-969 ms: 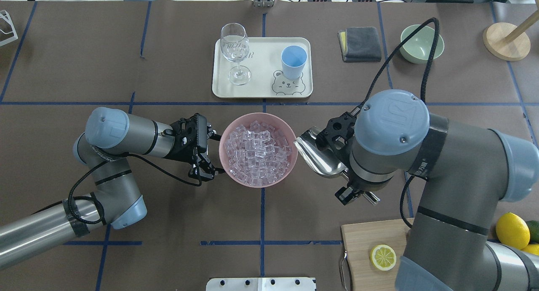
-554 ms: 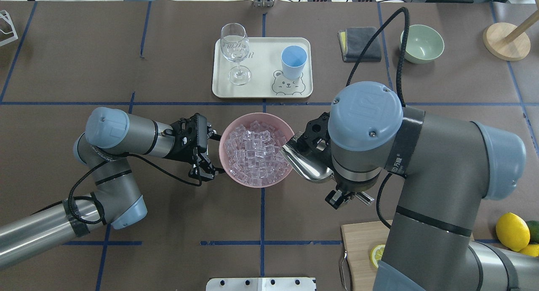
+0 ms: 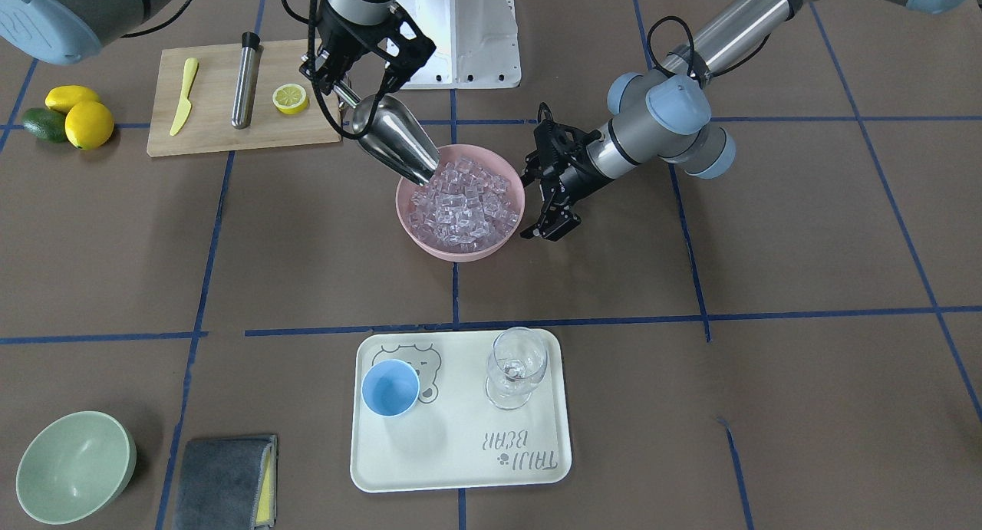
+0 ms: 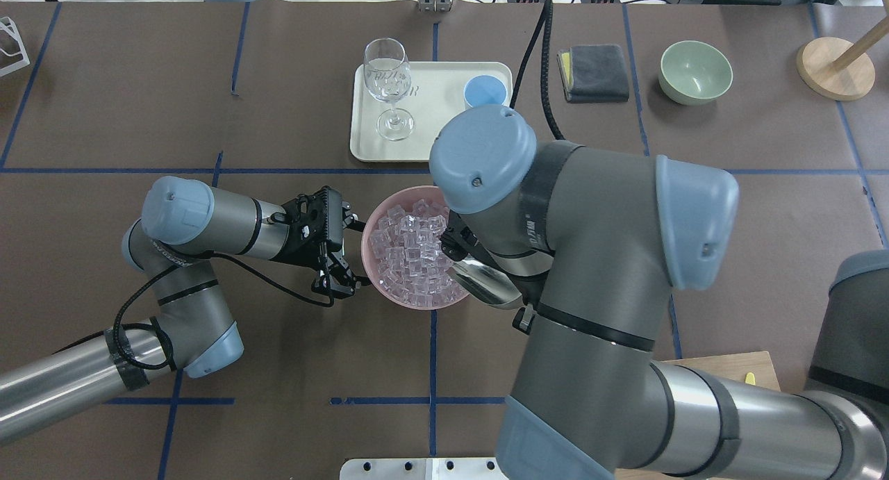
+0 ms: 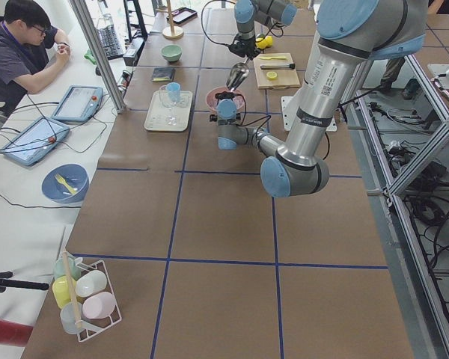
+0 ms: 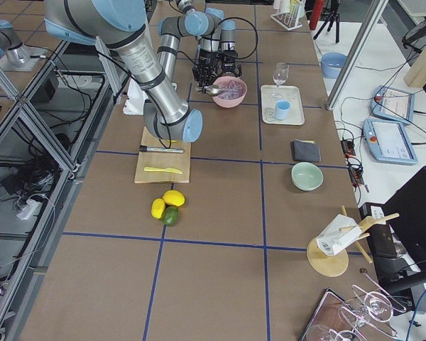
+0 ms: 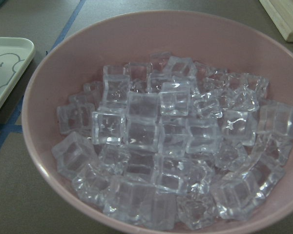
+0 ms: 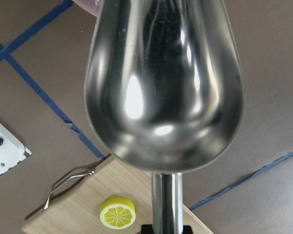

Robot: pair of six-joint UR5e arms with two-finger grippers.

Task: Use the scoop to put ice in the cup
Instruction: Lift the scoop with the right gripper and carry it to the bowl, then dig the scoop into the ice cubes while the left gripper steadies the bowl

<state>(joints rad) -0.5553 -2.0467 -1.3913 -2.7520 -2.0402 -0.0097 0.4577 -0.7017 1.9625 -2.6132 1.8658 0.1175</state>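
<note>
The ice (image 3: 460, 200) fills a pink bowl (image 3: 441, 248) at the table's middle; the ice also shows in the overhead view (image 4: 410, 247) and the left wrist view (image 7: 171, 146). My right gripper (image 3: 337, 83) is shut on the handle of the steel scoop (image 3: 395, 146). The scoop tilts down with its tip above the bowl's rim, and its pan (image 8: 166, 83) holds no ice. My left gripper (image 4: 349, 253) is open beside the bowl's opposite rim. The light-blue cup (image 3: 390, 388) stands on a cream tray (image 3: 460, 469), partly hidden by my right arm in the overhead view (image 4: 483, 89).
A clear stemmed glass (image 3: 518, 365) stands on the tray. A cutting board (image 3: 215, 135) holds a lemon half (image 3: 290, 97), a steel tube (image 3: 245, 77) and a yellow knife (image 3: 182, 97). Lemons and an avocado (image 3: 69, 116), a green bowl (image 3: 73, 465) and a grey cloth (image 3: 222, 480) lie around.
My right arm has swung toward the bowl, bringing the scoop from beside the rim to tip-down above it; the arm now covers part of the tray. The left arm has not moved.
</note>
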